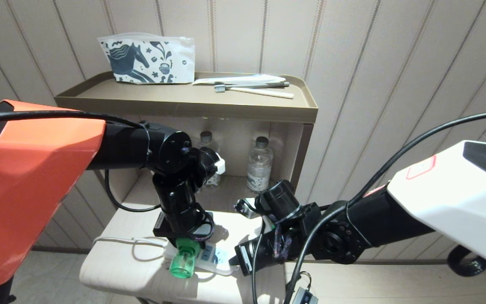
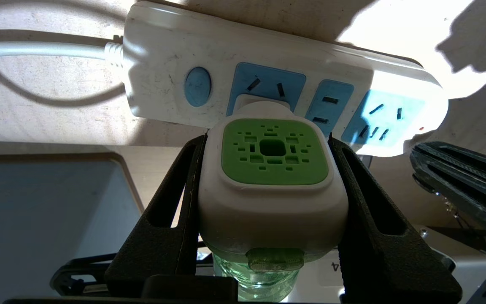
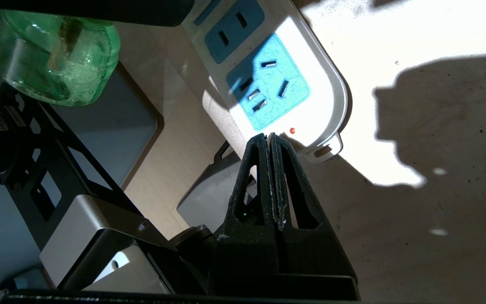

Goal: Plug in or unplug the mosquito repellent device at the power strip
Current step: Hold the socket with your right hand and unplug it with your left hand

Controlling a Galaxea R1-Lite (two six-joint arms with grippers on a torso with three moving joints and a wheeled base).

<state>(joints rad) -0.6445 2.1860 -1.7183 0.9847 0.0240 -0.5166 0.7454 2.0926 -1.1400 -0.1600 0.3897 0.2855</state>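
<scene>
The power strip (image 1: 203,257) lies near the front edge of a pale worktop (image 1: 112,270), its white cord (image 1: 133,242) looping away from the end with the round blue button (image 2: 197,86). The mosquito repellent device (image 2: 271,185) sits at the socket face next to that button, its white plug end against the blue face and its translucent green bottle (image 1: 182,264) jutting out past the strip's front side. The left end effector (image 2: 268,211) pinches the device, one black finger pressed to each side of its white body. The right end effector (image 3: 271,145) has its fingers pressed together with nothing between them, their tips close to the strip's far end, just beside the last socket and a small red light (image 3: 292,130).
</scene>
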